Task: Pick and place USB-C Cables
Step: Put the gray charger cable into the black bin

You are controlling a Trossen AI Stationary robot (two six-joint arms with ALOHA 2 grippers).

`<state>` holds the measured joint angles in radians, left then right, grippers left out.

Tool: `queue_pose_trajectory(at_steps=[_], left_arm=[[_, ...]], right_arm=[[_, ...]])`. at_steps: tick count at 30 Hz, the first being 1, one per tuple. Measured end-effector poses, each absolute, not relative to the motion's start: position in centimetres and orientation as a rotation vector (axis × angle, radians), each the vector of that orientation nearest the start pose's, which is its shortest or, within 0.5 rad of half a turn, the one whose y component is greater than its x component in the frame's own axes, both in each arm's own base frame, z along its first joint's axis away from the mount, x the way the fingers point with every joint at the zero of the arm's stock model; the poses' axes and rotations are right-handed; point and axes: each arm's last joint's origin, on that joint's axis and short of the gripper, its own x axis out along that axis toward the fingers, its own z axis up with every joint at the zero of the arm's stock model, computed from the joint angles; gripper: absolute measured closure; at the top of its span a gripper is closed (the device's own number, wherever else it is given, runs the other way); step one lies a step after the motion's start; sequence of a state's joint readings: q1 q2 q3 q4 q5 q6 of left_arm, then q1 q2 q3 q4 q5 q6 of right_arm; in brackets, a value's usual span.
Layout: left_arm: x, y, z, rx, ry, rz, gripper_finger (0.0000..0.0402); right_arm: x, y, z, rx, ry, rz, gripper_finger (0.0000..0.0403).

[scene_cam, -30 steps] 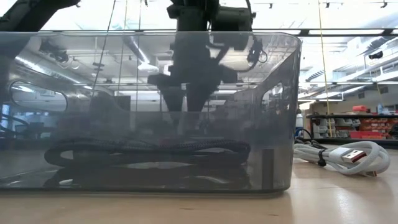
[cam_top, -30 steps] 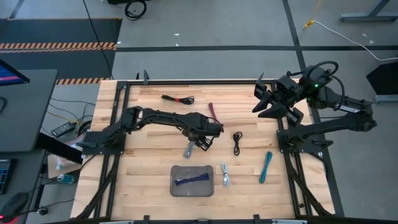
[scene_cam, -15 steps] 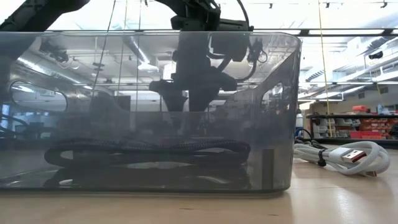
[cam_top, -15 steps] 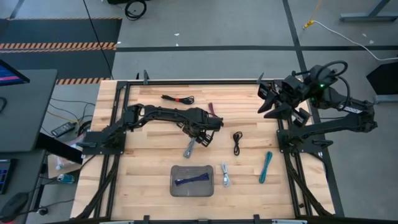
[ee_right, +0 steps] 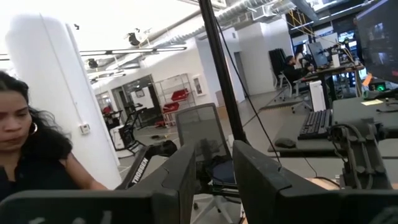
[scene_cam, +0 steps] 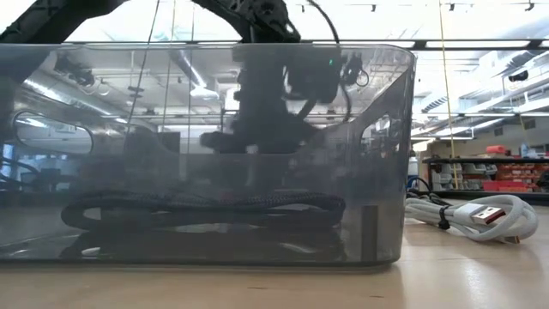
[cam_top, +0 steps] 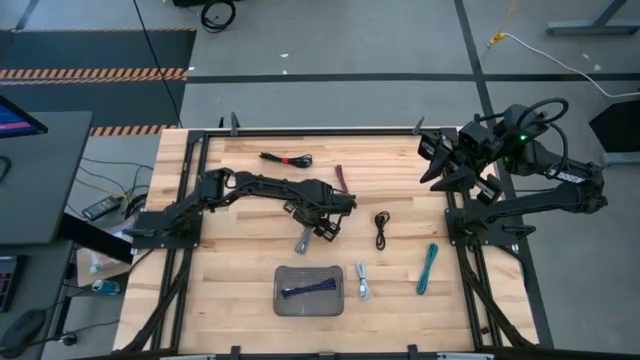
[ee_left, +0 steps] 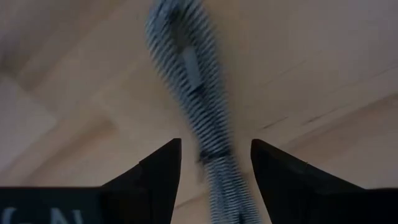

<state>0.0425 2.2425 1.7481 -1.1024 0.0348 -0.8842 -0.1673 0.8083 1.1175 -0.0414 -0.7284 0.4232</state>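
Left wrist view: grey cable (ee_left: 198, 106) lengthwise between pincer (ee_left: 216, 163) fingers.

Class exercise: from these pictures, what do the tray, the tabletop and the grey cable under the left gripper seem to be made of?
Tray: translucent smoky plastic, probably, since the room shows through its glossy walls. Tabletop: pale wood with visible plank seams and a matte finish. Grey cable: seemingly a braided fabric sleeve, judging by its fine striped weave, though motion blur leaves that open.
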Motion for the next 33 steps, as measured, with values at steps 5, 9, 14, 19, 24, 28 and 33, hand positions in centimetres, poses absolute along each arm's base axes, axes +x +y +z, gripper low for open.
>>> queue_pose_trajectory(at_steps=[5, 9, 14, 19, 24, 28, 33], left_arm=[[41.9, 1.5, 13.8, -0.798, 1.519, 0.696, 0.0200], [41.8, 1.5, 13.4, -0.817, 1.507, 0.679, 0.0200], [41.9, 1.5, 13.3, -0.802, 1.507, 0.660, 0.0205], [42.0, 1.5, 13.2, -0.774, 1.507, 0.627, 0.0250], [42.2, 1.5, 13.2, -0.752, 1.488, 0.616, 0.0349], [42.2, 1.5, 13.1, -0.735, 1.485, 0.606, 0.0376], [42.2, 1.5, 13.1, -0.705, 1.496, 0.564, 0.0376]], right_arm=[[14.0, -0.4, 44.9, 0.294, -0.120, 0.598, 0.0290], [14.0, -0.4, 45.0, 0.294, -0.120, 0.598, 0.0290], [14.0, -0.4, 45.0, 0.292, -0.125, 0.599, 0.0290], [14.0, -0.4, 45.0, 0.291, -0.125, 0.598, 0.0290], [14.0, -0.4, 45.0, 0.285, -0.126, 0.598, 0.0290], [14.0, -0.4, 45.0, 0.284, -0.127, 0.598, 0.0290], [14.0, -0.4, 45.0, 0.284, -0.127, 0.598, 0.0290]])
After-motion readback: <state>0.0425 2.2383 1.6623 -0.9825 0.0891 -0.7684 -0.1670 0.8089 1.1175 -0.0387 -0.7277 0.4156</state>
